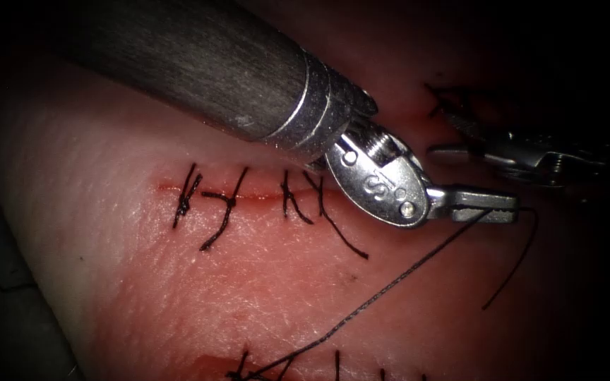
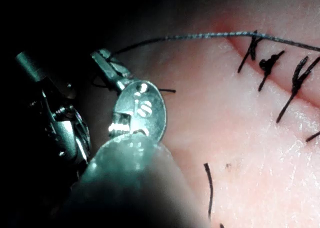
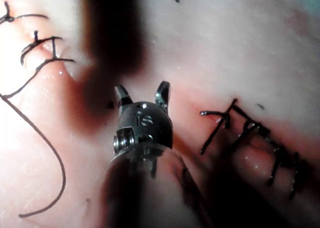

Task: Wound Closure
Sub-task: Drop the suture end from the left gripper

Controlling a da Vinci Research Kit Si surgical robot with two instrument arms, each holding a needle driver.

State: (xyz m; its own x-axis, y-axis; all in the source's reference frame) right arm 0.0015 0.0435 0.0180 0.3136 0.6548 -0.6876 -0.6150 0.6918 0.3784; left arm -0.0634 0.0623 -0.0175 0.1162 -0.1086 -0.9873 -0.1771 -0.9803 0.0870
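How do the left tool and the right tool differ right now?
The left tool is shut on the thread, which runs taut from its tip down to the stitches at the lower cut; the right tool stands open and holds nothing. In the endoscope view the left tool lies just right of the upper stitched cut, while the right tool sits farther right. Both are metal needle drivers.

Taut thread (image 1: 390, 282) across open tissue (image 1: 262, 275)
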